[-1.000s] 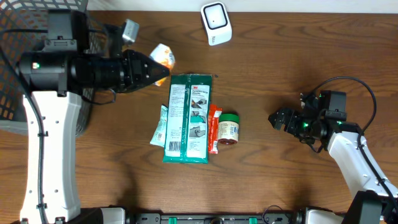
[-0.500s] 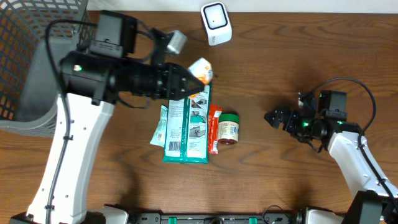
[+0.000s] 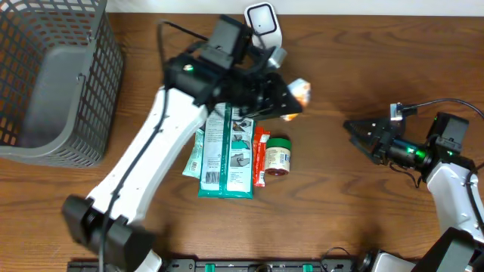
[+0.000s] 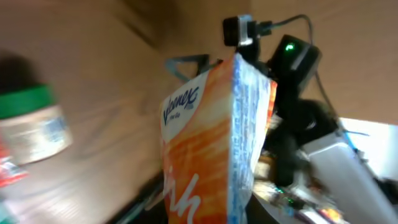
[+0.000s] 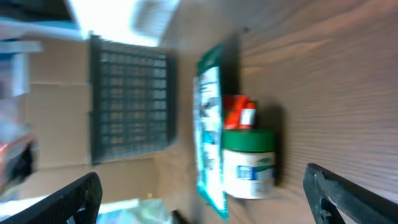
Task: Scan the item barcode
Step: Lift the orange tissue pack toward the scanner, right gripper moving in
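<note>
The orange Kleenex tissue pack (image 4: 205, 137) is held pinched in the left gripper (image 3: 291, 102) over the table (image 3: 340, 219), near the white scanner (image 3: 262, 26) and the green-lidded jar (image 3: 278, 155), while the right gripper (image 3: 358, 136) is seen spread wide, with nothing between its 2 fingers.

we see our left gripper (image 3: 292, 100) clamped on what looks like an orange tissue pack (image 3: 302, 91), near the white scanner (image 3: 262, 17); our right gripper (image 3: 357, 134) gapes wide, well apart.
</note>
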`<move>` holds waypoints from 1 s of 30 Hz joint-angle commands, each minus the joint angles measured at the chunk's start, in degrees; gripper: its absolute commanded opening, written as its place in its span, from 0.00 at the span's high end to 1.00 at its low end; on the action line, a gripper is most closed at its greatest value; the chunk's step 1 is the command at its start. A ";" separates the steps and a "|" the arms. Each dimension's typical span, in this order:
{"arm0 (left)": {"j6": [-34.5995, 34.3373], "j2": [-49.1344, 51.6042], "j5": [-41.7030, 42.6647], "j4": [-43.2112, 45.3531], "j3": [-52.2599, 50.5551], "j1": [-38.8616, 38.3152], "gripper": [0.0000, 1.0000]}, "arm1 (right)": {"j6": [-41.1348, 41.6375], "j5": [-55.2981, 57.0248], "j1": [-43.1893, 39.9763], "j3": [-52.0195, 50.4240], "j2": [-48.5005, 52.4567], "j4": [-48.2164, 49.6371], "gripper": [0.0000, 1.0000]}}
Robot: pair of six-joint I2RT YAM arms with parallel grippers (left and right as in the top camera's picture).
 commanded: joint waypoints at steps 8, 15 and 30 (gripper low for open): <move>-16.81 4.24 20.74 15.41 -0.07 -0.07 0.92 | 2.23 -19.96 1.01 1.01 -0.79 9.97 0.01; -19.08 4.24 22.93 17.25 -0.07 2.27 0.92 | 4.87 -19.96 6.05 1.01 -0.79 16.65 0.04; -19.06 4.20 30.32 18.88 -0.07 11.08 0.92 | 64.67 -14.73 15.96 1.01 -2.27 85.11 0.19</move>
